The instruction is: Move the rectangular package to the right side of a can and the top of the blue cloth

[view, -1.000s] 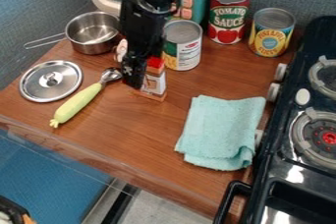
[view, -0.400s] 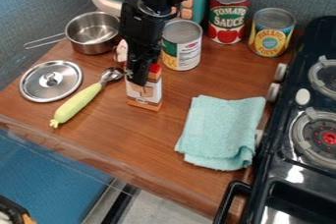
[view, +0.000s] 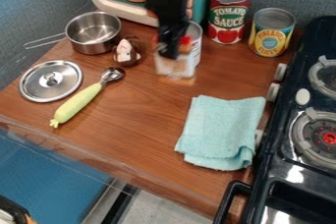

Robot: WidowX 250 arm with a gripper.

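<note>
With twelve o'clock at the top of the view, the rectangular package (view: 168, 67) has moved toward one o'clock since the earlier frame, together with the gripper (view: 169, 53), which is clamped on it. The package is upright but blurred: its long axis runs roughly twelve to six, red end toward twelve, broad pale face toward six. It is in front of the silver-topped can (view: 195, 35), overlapping it in view; whether they touch I cannot tell. From the package, the blue cloth (view: 220, 130) lies at five o'clock, well apart, and the brown-and-white toy (view: 126, 52), now more exposed, sits near, between nine and ten.
</note>
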